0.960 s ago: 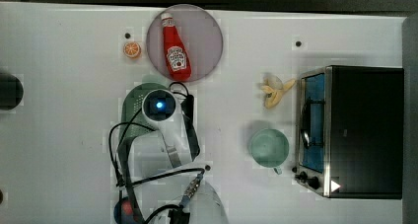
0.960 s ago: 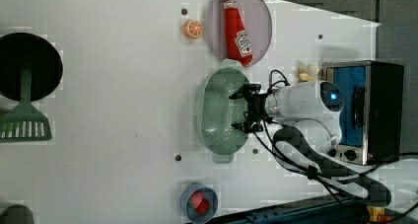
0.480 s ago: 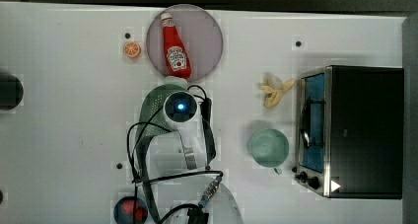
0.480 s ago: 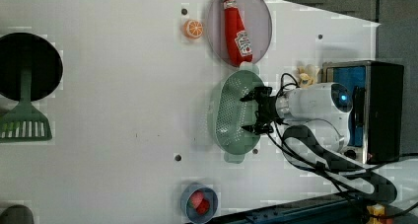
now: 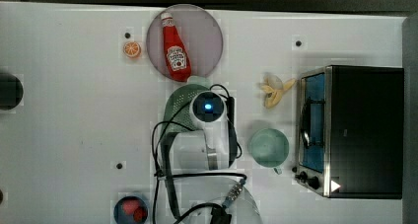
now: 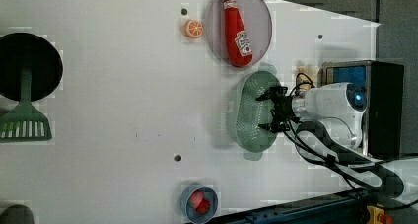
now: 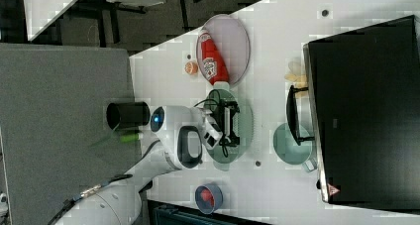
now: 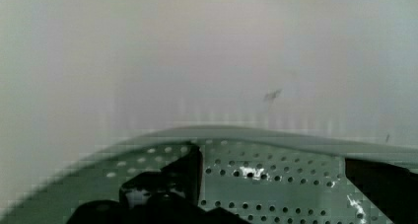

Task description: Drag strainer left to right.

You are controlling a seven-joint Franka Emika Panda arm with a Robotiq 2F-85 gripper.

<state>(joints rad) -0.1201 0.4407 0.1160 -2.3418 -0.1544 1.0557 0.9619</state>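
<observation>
1. Left view shows the pincer (image 6: 268, 110) spread wide, its tips down inside the strainer (image 6: 246, 110).
2. The strainer sits on the white bench (image 6: 123, 110), just below the plate (image 6: 261, 21) with the ketchup bottle (image 6: 237, 31).
3. It looks light, stiff and slippery, so it should slide easily.
4. Pushing on the inside wall seems best; a tab handle (image 6: 254, 156) would also work.

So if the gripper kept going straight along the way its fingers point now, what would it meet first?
Most likely the strainer. The open gripper points down into its bowl, and the wrist view shows the perforated floor right ahead between the fingers. Whether the tips already touch it I cannot tell.
</observation>
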